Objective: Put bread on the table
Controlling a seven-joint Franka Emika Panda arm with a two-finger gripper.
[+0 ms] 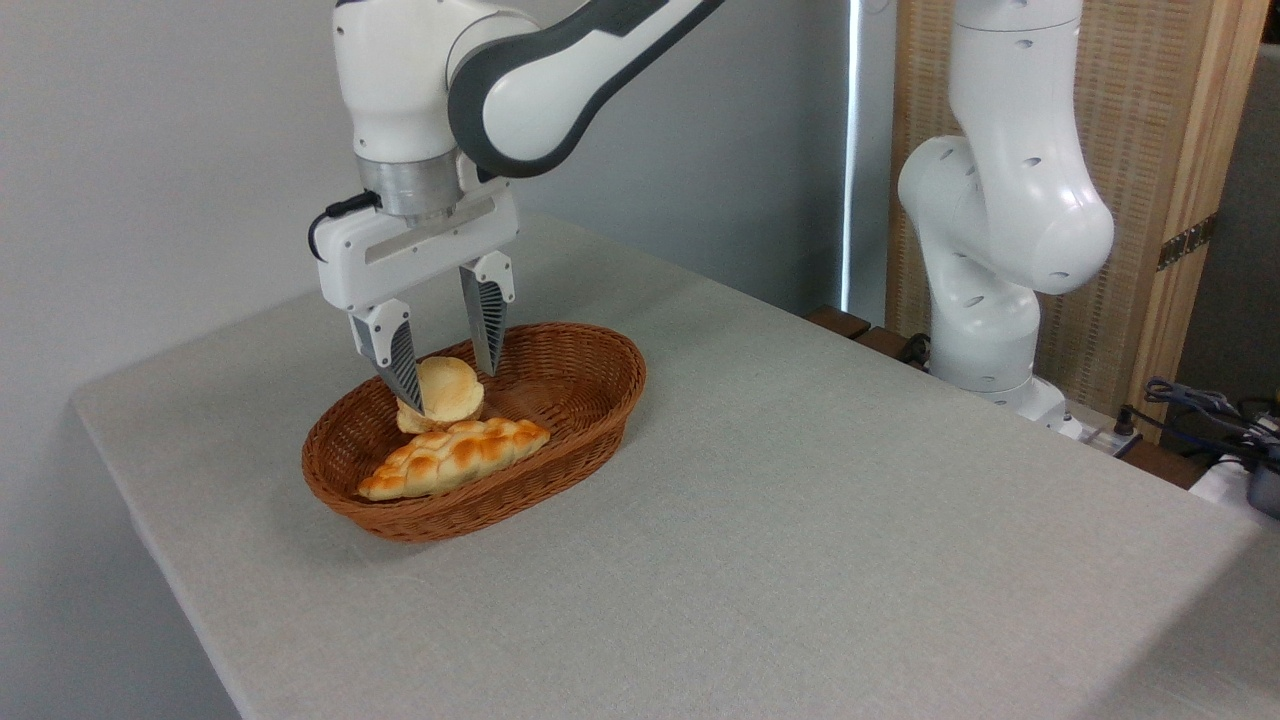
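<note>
— So where does the job stand?

— Early, I'd say. The bread (447, 392), the small pale bun, sits inside the wicker basket (590, 400), propped up on its edge against the back of the braided loaf (455, 457). None of it is on the bench (800, 520) yet.

— And the gripper (445, 383)?

— Down over the basket, pointing straight down. Its fingers (400, 360) stand apart, one on each side of the bun. The left one crosses in front of the bun's left edge; the right one hangs just beside its upper right side.

— Holding it?

— I would not call it a hold. The fingers look spread wider than the bun, with a sliver of gap on the right, so I read them as open and bracketing it. Whether the left pad is touching the crust I cannot tell from this angle.

— So what is left?

— Nearly all of it, by my reckoning: close on the bun, lift it clear of the basket rim, carry it over bare cloth and set it down. There is plenty of free bench to the right and in front of the basket.

— Any worry?

— The bun leans on the loaf, so a pinch may nudge the loaf or let the bun roll
</note>
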